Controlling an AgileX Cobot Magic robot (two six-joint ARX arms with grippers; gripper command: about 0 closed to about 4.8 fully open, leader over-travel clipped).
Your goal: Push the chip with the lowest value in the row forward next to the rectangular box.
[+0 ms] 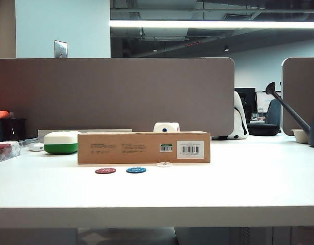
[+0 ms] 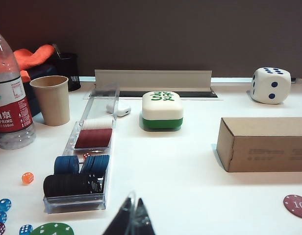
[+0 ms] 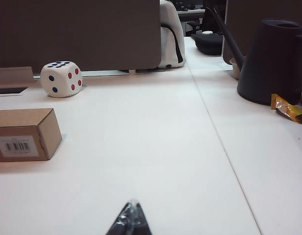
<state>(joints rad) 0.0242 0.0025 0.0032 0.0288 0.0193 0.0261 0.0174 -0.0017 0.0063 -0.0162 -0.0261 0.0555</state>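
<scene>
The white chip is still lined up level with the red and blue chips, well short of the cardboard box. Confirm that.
Not so. In the exterior view the white chip sits ahead of the red chip and blue chip, right at the foot of the cardboard box. Both grippers, left and right, appear shut, clear of the chips.

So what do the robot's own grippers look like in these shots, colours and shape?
Little of them shows. In each wrist view only the fingertips poke in at the lower edge: the left gripper and right gripper both end in dark, near-black fingers that taper to a narrow wedge, with a glossy, clear-looking film along the tip edges. No cables, markings or arm links are visible, and the exterior view shows neither arm.
</scene>
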